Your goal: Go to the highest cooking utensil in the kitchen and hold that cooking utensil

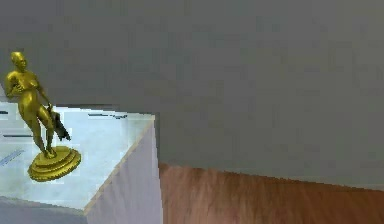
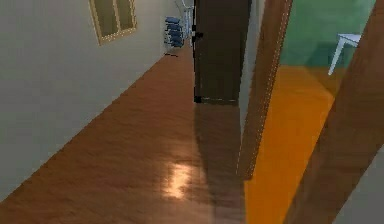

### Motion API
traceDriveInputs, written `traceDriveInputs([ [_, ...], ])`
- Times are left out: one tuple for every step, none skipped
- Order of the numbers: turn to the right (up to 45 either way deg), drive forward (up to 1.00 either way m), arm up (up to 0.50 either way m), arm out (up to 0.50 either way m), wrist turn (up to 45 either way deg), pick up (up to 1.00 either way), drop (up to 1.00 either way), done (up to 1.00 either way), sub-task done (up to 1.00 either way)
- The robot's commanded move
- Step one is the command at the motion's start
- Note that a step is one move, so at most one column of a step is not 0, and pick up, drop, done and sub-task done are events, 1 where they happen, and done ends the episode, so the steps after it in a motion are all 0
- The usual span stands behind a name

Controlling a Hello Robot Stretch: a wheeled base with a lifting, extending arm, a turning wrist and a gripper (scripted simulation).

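The claw's state cannot be told from these pictures, and where the cooking utensil is cannot be told either.

Forward view: at the near left stands a pale counter (image 1: 118, 150) with a white side and a sharp corner pointing toward the middle. On its top, close to the left edge, is 1 gold statue (image 1: 40, 110) of a standing figure on a round gold base. A small dark thing (image 1: 62, 128) sits just beside the statue's legs; its kind is too small to tell. Behind the counter, a plain grey wall (image 1: 260, 70) spans the far side. A strip of brown wood floor (image 1: 260, 195) runs along the bottom right, between counter and wall.

Arm side view: a hallway with a glossy brown wood floor (image 2: 130, 150) runs from near to far, with 1 bright glint near the bottom middle. A pale wall (image 2: 50, 90) lines the left side, and a window (image 2: 112, 17) with a yellowish frame sits at its far end. At the far end stands a dark brown door (image 2: 220, 50). Just left of it is a small blue and white stack (image 2: 174, 35), too small to name. Right of the door, a brown wooden door frame (image 2: 265, 80) slants down. Past it lies a room with an orange floor (image 2: 285, 130) and a green wall (image 2: 330, 30), where part of a white table (image 2: 345, 45) shows at the far right.
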Motion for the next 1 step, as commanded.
traceDriveInputs([
  [0.0, 1.00, 0.00, 0.00, 0.0, 0.00, 0.00, 0.00, 0.00],
])
